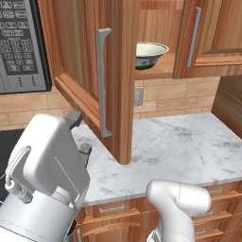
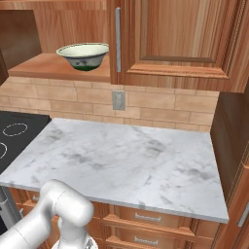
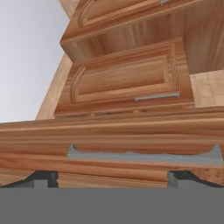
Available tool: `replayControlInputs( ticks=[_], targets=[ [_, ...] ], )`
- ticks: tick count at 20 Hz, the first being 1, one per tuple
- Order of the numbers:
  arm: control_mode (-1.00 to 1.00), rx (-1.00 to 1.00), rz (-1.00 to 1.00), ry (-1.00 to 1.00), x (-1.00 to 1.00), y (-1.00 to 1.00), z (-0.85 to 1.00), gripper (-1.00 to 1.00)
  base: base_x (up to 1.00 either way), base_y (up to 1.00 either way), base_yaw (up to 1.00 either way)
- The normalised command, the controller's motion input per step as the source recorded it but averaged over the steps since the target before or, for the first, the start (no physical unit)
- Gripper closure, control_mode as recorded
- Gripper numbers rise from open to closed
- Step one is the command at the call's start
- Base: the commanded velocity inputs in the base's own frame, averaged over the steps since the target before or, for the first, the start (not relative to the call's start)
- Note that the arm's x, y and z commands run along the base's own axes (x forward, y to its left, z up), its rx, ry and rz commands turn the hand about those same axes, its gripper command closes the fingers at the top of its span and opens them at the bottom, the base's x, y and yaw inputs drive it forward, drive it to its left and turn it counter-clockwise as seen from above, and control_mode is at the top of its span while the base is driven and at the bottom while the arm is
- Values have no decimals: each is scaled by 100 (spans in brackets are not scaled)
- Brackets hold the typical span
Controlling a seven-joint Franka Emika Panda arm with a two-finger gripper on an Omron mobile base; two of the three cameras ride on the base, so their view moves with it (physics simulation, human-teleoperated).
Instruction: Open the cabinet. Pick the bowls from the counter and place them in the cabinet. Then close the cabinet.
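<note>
The hand stands with its jaws spread as wide as they go, the two dark fingertips rising on the same side of a long silver bar handle on a wooden door front; nothing is gripped, and whether the tips touch the wood cannot be told. The cabinet has its left door swung out over the bench, the right door shut. One bowl, cream with a green outside, sits upright on the cabinet shelf. A grey microwave hangs left of the cabinet.
</note>
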Motion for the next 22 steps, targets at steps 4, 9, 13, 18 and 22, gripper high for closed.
replayControlInputs(
  ticks=[4, 9, 13, 18, 22],
  targets=[
    [-100, 3, 0, 0, 55, 0, -31, -100, 0, 0, 0],
    [-100, 5, 0, 0, 66, 0, -40, -100, 0, 0, 0],
    [-100, 4, 0, 0, 73, 0, -41, -100, 0, 0, 0],
    [-100, 3, 0, 0, 78, 0, -37, -100, 0, 0, 0],
    [-100, 3, 0, 0, 80, 0, -38, -100, 0, 0, 0]
  ],
)
